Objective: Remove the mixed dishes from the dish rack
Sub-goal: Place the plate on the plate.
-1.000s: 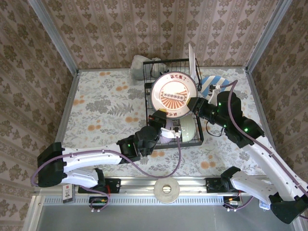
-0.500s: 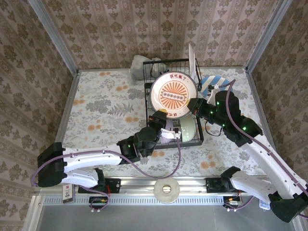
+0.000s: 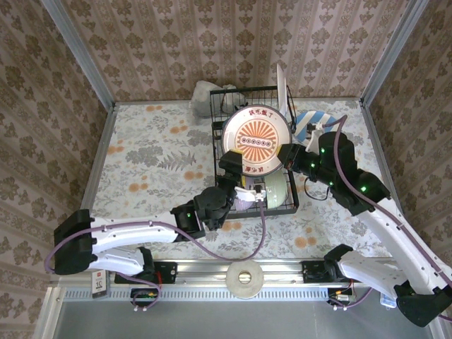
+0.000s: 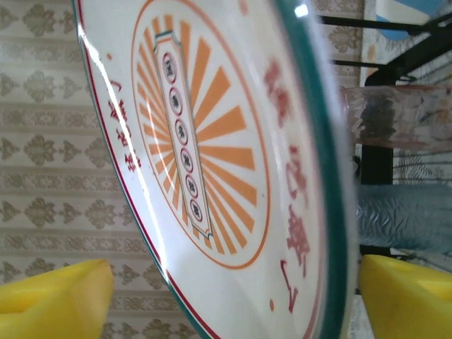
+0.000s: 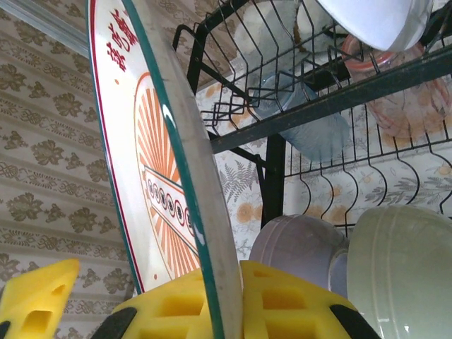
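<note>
A big white plate with an orange sunburst, red characters and a green rim stands on edge over the black wire dish rack. My right gripper is shut on its right rim; the yellow pads pinch the plate. My left gripper is open at the lower left rim, its fingers standing apart on either side of the plate. A lavender bowl and a pale green bowl lie in the rack's near end. A grey-blue tumbler and a pink tumbler sit on the upper tier.
A blue-and-white striped plate lies on the table right of the rack. A white plate stands upright at the rack's far right corner. A grey-white lump sits behind the rack. Patterned walls close in the table; the left half is bare cloth.
My left gripper has let go of the sunburst plate and opened wide. My right gripper closed on the plate's rim and keeps it on edge, tipped slightly more upright.
</note>
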